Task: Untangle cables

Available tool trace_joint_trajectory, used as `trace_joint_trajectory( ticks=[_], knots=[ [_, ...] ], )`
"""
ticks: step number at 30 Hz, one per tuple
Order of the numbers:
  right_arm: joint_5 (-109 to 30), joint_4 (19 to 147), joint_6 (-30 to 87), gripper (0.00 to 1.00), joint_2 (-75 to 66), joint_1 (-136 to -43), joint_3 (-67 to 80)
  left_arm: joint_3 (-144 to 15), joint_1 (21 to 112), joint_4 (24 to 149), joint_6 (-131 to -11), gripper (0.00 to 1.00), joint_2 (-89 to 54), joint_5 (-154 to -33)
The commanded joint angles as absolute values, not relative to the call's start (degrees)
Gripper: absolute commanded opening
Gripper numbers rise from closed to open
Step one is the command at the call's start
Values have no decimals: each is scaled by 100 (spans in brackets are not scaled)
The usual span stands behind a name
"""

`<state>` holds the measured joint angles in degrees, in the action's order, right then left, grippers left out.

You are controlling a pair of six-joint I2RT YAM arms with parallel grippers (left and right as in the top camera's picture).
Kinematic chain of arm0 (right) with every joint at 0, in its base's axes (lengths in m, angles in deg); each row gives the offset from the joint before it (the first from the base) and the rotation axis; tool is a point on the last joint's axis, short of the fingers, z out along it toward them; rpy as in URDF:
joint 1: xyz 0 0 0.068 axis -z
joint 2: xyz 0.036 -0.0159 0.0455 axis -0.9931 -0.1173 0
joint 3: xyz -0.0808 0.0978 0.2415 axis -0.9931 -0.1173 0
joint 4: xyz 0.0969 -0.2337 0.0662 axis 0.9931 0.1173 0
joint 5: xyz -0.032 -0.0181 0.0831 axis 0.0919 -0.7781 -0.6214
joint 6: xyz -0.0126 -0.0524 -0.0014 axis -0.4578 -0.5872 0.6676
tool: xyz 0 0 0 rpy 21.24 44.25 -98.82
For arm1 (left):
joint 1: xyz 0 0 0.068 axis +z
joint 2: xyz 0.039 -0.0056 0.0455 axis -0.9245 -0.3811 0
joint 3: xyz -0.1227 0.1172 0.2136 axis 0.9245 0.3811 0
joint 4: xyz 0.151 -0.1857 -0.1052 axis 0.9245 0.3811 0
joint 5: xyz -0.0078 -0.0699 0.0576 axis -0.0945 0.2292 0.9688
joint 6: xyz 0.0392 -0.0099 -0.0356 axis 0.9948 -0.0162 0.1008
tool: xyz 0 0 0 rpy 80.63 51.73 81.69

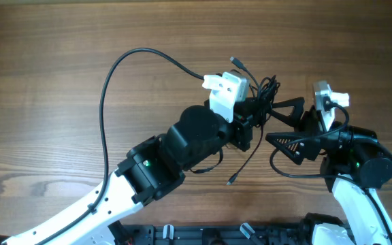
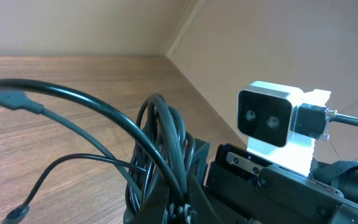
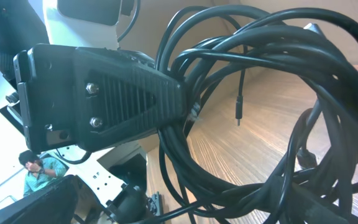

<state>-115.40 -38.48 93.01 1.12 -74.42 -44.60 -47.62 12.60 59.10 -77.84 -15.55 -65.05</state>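
Note:
The cables point(image 1: 267, 90) are a bunched tangle of thin black cords held well above the table, a little right of centre. My left gripper point(image 1: 256, 114) is shut on this bundle. In the left wrist view the loops point(image 2: 161, 146) rise out of the shut gripper point(image 2: 188, 200). One plug end point(image 1: 233, 61) sticks up behind the bundle, and another loose end point(image 1: 230, 180) hangs in the air. My right gripper point(image 1: 269, 124) stands open just right of the tangle, one finger on each side. The right wrist view shows the coils point(image 3: 263, 59) close up, pinched by the left finger point(image 3: 104, 99).
A thicker black lead point(image 1: 107, 95) arcs from the left wrist camera point(image 1: 224, 92) back along the left arm. The right wrist camera point(image 2: 272, 121) sits close behind the bundle. Bare wooden table point(image 1: 60, 54) lies all around.

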Motion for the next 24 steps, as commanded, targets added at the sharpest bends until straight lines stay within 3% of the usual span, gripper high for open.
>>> trace_joint_trajectory(
  ticks=[1,17,24],
  knots=[
    [-11649,-3901,9422,100,88,-7447,-4383,-4803,1183,5816,-7668,4,-1619,-6662],
    [-11256,-3238,9360,100,12,-7444,-4383,-4803,1183,5491,-7371,4,-1608,-7521],
    [-11389,-4469,9942,100,42,-7444,-4383,-4803,1190,5571,-7377,4,-1608,-6785]
  ],
)
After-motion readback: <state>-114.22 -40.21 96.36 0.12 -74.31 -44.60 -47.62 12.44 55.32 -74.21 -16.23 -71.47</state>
